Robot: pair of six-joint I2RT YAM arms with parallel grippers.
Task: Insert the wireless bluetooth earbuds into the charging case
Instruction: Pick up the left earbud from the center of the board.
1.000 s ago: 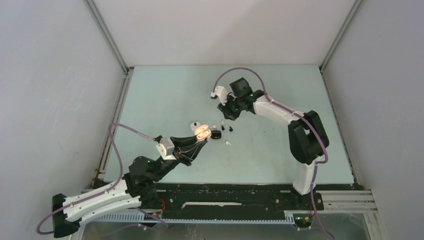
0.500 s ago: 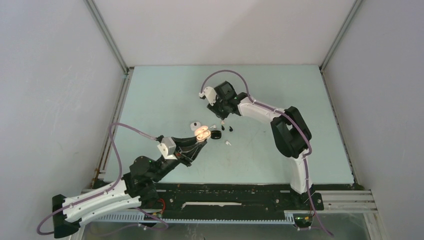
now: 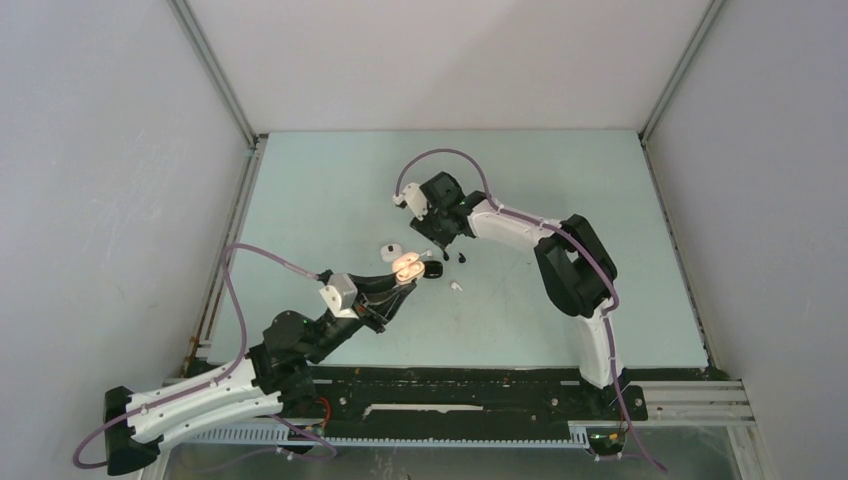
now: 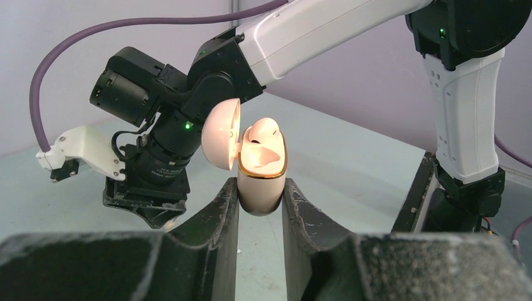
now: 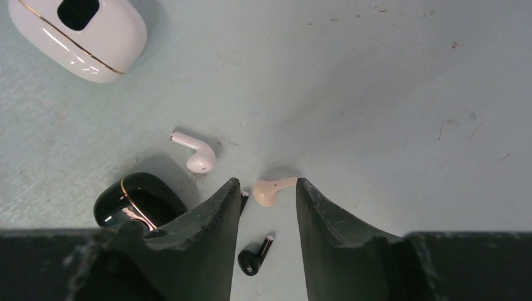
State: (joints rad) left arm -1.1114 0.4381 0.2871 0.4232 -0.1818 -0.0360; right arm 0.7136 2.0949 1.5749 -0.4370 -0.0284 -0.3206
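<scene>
My left gripper (image 4: 260, 191) is shut on an open pinkish-white charging case (image 4: 261, 179) and holds it upright above the table, lid flipped back. One white earbud (image 4: 262, 130) sits in it. The case also shows in the top view (image 3: 406, 265). My right gripper (image 5: 266, 187) is open, low over the table, with a pinkish earbud (image 5: 271, 190) lying between its fingertips. A white earbud (image 5: 196, 153) lies to the left. One black earbud (image 5: 254, 257) lies between the fingers; another (image 5: 243, 199) peeks from behind the left finger.
A closed white case (image 5: 78, 31) and a closed black case (image 5: 135, 200) lie left of the right gripper. In the top view another white earbud (image 3: 456, 287) lies near the black case (image 3: 432, 270). The right arm (image 3: 520, 225) reaches across the table's middle.
My right gripper has swung left and come down over the loose earbuds. My left gripper still holds the open case in the same place.
</scene>
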